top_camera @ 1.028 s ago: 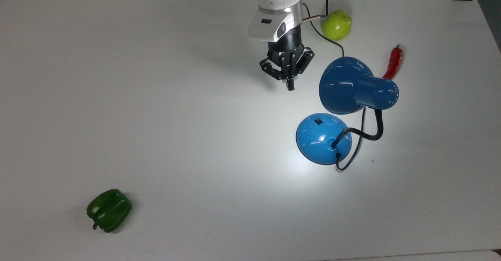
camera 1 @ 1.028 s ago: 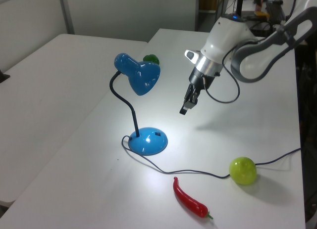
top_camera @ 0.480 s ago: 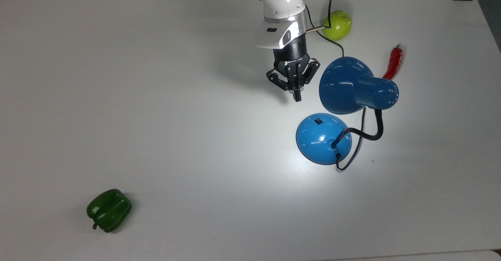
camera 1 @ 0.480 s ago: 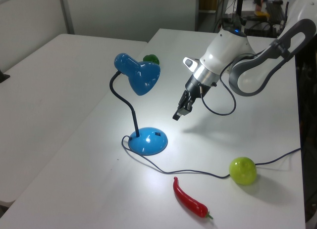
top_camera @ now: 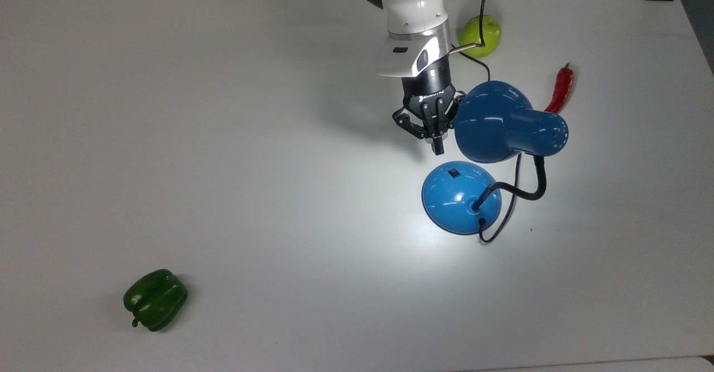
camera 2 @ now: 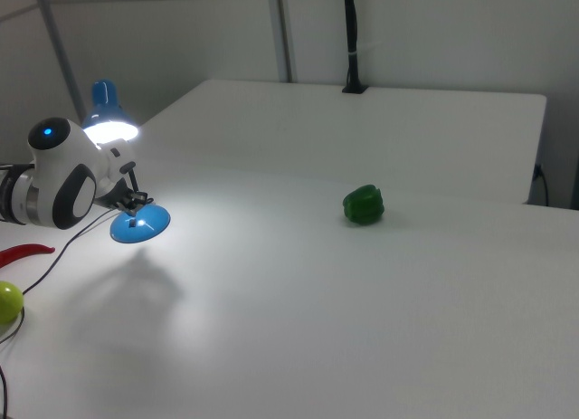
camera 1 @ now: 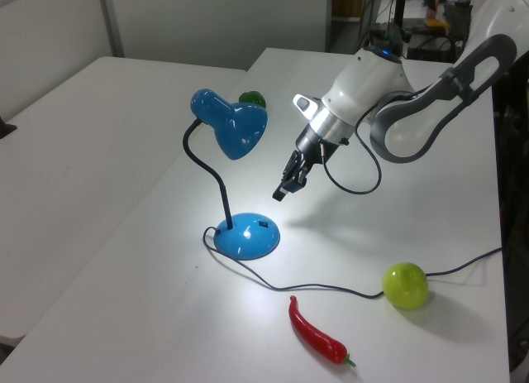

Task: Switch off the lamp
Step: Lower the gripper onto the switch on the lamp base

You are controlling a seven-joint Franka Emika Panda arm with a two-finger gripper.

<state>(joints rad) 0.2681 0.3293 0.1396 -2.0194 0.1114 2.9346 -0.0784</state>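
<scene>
One lamp (top_camera: 485,154), lit, throws a bright pool across the white surface (top_camera: 223,138). It stands at the top view's right, blue domed base below the shade, black switch (top_camera: 455,173) on the dome's near slope. The gripper (top_camera: 438,148) hangs just above and short of that switch, jaws pinched closed, holding nothing. Nothing's pressed yet: the approach looks nearly done, and the push on the switch remains. Green pepper (top_camera: 155,299) sits well apart.
</scene>
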